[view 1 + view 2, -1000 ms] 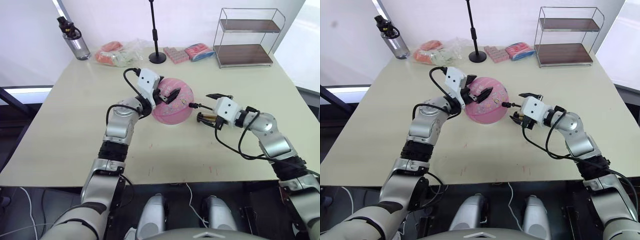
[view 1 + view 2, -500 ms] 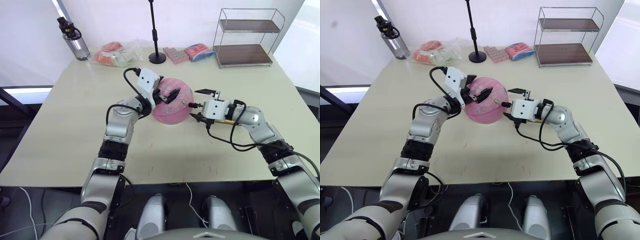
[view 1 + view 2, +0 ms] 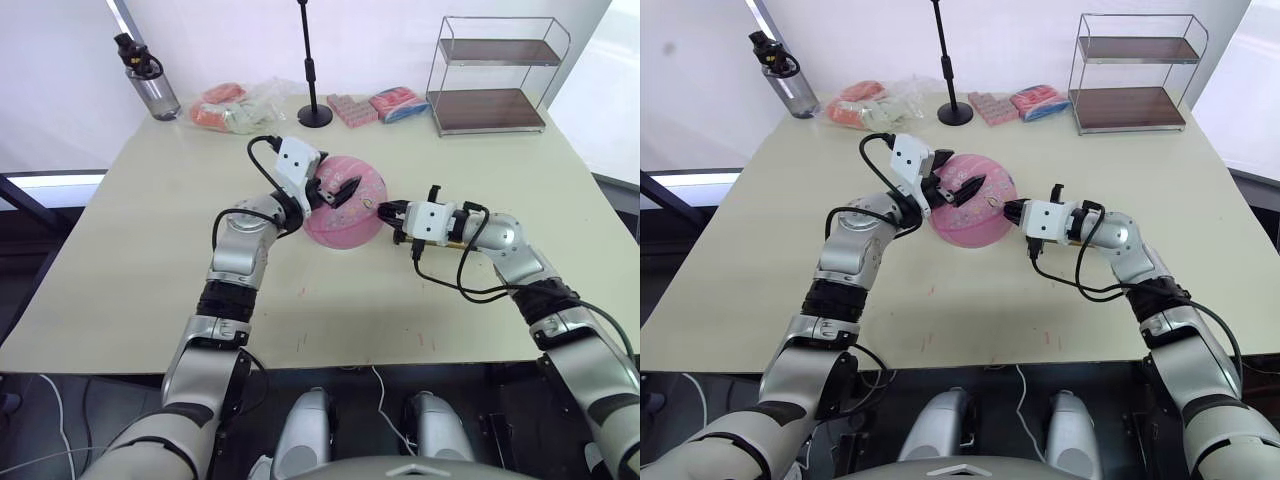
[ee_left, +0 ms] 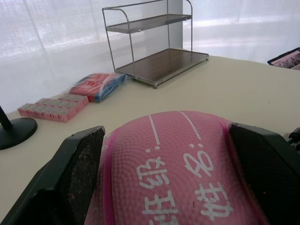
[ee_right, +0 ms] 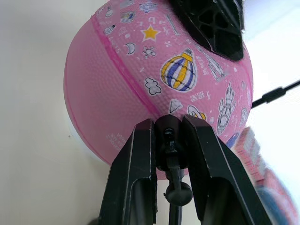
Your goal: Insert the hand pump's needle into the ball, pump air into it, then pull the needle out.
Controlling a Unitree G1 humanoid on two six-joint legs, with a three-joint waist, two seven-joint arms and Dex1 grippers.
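Observation:
The pink ball (image 3: 345,208) with cartoon prints rests at the table's middle. My left gripper (image 4: 168,178) is open, and its black fingers (image 4: 70,183) lie along both sides of the ball's top. At the ball's right side, my right gripper (image 5: 166,124) is shut on the black fitting of the needle (image 5: 167,140), pressed against the ball's skin. The pin itself is hidden. A thin black hose (image 5: 176,197) runs back from the fitting. The hand pump (image 3: 455,241) lies on the table under my right wrist, and only a bit of its gold tube shows.
At the back of the table stand a black microphone stand (image 3: 312,70), a water bottle (image 3: 150,88), a wire shelf (image 3: 490,75), clear bags of packets (image 3: 235,105) and pink boxes (image 3: 352,108). The table (image 3: 330,300) has bare surface in front of the ball.
My right gripper moved left to the ball's right side and closed on the needle's fitting. The left gripper and ball stayed put.

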